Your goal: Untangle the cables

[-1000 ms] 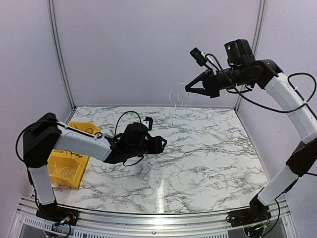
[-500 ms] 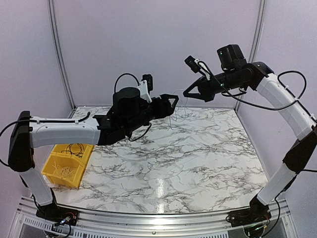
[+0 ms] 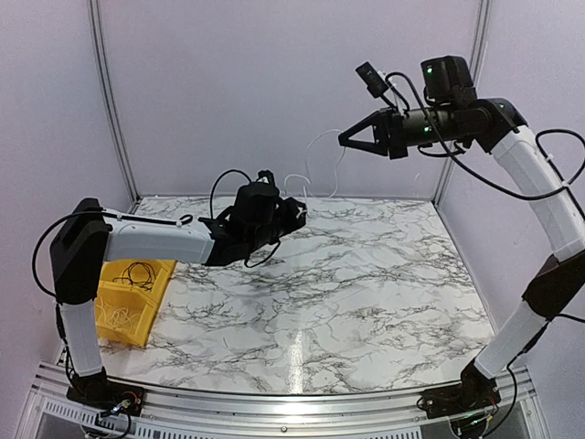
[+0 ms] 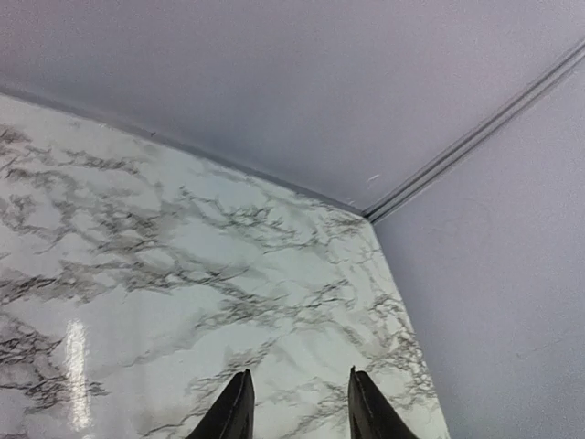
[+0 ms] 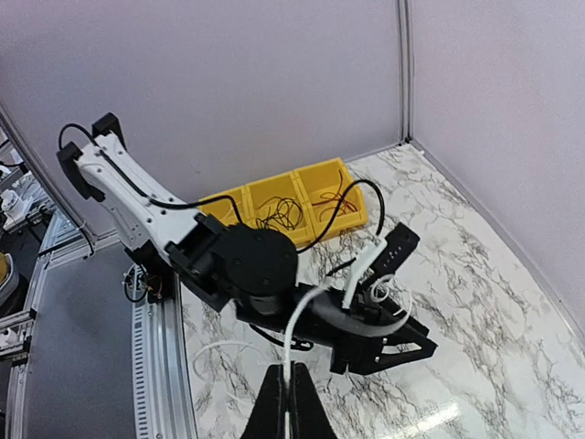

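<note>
- The right gripper (image 3: 345, 140) is raised high above the far side of the marble table (image 3: 384, 293), its jaws pinched tight on a white cable (image 5: 290, 347).
- From that grip the white cable loops through the air and trails down toward the left gripper (image 3: 297, 208), which hovers lower, over the back of the table.
- Seen from the right wrist, part of the white cable curls beside the left gripper; whether the two touch cannot be told.
- The left wrist camera shows the left gripper's two fingers (image 4: 236, 413) standing a narrow gap apart, with only table surface visible between them.
- A yellow bin (image 3: 110, 331) with three compartments sits at the table's left edge, beside the left arm.
- More cables (image 3: 139, 273), thin black loops with some reddish strands, lie coiled in the bin's compartments, and pale wires show in the nearest one.
</note>
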`<state>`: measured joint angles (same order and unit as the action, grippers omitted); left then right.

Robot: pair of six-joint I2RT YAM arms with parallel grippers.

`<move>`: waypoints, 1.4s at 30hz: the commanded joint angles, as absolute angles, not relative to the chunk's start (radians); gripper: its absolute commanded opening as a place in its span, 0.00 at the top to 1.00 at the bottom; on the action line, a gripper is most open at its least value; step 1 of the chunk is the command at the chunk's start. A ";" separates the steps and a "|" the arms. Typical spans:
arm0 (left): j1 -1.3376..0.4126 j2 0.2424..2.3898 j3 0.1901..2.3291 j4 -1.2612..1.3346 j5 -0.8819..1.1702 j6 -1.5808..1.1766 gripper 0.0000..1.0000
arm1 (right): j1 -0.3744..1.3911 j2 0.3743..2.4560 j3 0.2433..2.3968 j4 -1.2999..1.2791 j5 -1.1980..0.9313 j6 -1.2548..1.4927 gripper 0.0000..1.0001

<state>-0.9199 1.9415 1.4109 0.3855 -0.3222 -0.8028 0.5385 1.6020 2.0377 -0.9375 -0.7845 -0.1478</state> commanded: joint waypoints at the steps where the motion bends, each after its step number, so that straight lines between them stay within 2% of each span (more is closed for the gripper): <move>1: -0.882 1.985 1.306 0.344 -0.285 -0.896 0.62 | 0.533 1.563 2.148 -0.904 -0.848 -0.096 1.00; 6: -0.882 1.941 1.178 0.343 -0.272 -0.896 0.62 | 0.520 1.568 2.148 -0.902 -0.836 -0.106 1.00; 9: -0.882 1.868 1.119 0.344 -0.264 -0.846 0.58 | 0.511 1.569 2.096 -0.902 -0.810 -0.130 1.00; 13: -0.890 1.694 1.001 0.345 -0.294 -0.751 0.50 | 0.511 1.585 2.045 -0.928 -0.738 -0.208 1.00; 16: -0.912 1.541 0.939 0.348 -0.306 -0.558 0.44 | 0.513 1.598 2.008 -0.950 -0.688 -0.259 1.00; 21: -0.918 1.330 0.914 0.350 -0.148 -0.316 0.36 | 0.537 1.617 1.941 -0.971 -0.645 -0.320 1.00; 26: -0.907 1.324 1.020 0.275 0.053 -0.245 0.30 | 0.572 1.650 1.912 -0.983 -0.633 -0.350 1.00; 35: -0.903 1.542 1.333 0.051 0.191 -0.333 0.37 | 0.617 1.673 1.930 -0.992 -0.657 -0.367 1.00; 40: -0.902 1.603 1.360 0.038 0.199 -0.310 0.48 | 0.629 1.656 1.913 -0.990 -0.674 -0.366 1.00; 42: -0.899 1.627 1.368 0.041 0.203 -0.309 0.57 | 0.630 1.651 1.904 -0.989 -0.673 -0.363 1.00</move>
